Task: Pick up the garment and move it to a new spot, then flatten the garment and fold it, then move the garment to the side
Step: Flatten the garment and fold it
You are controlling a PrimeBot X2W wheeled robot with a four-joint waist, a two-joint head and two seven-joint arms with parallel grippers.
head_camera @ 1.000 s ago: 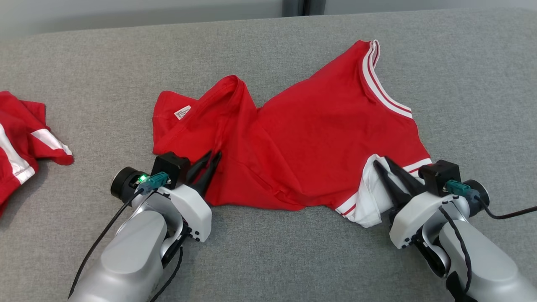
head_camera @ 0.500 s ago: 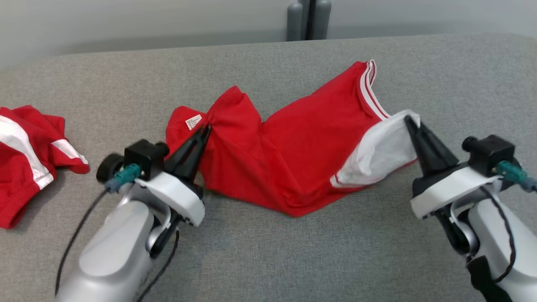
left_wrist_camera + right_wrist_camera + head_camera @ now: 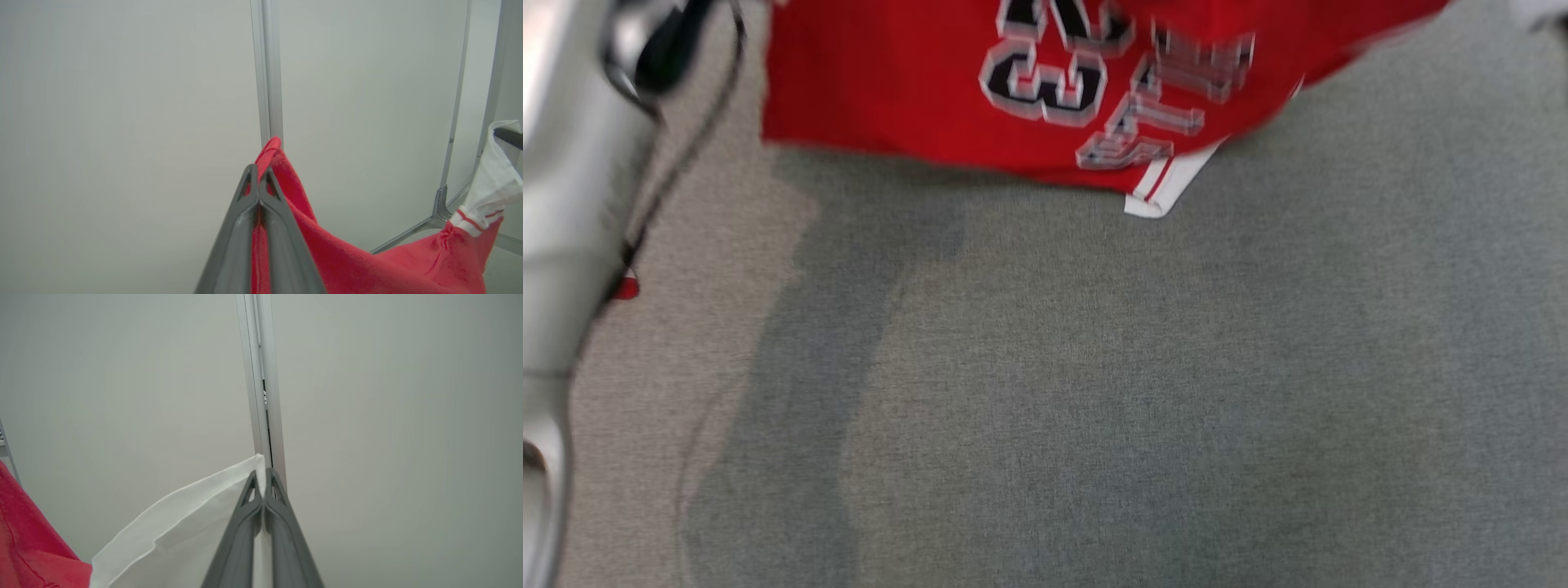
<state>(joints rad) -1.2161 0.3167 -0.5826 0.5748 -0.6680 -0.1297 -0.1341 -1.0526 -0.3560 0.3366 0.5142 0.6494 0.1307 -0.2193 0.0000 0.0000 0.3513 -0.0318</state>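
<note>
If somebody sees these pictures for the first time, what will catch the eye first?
First comes the red garment with its black and white lettering at the top of the head view, hanging above the grey surface and throwing a shadow on it. Next, in the wrist views, the left gripper is shut on a red edge and the right gripper on a white panel, both against a pale wall.

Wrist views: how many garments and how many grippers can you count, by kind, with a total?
Garments: 1, the garment, red with a white part.
Grippers: 2, the left gripper and the right gripper, each shut on it.
Total: 3.
</note>
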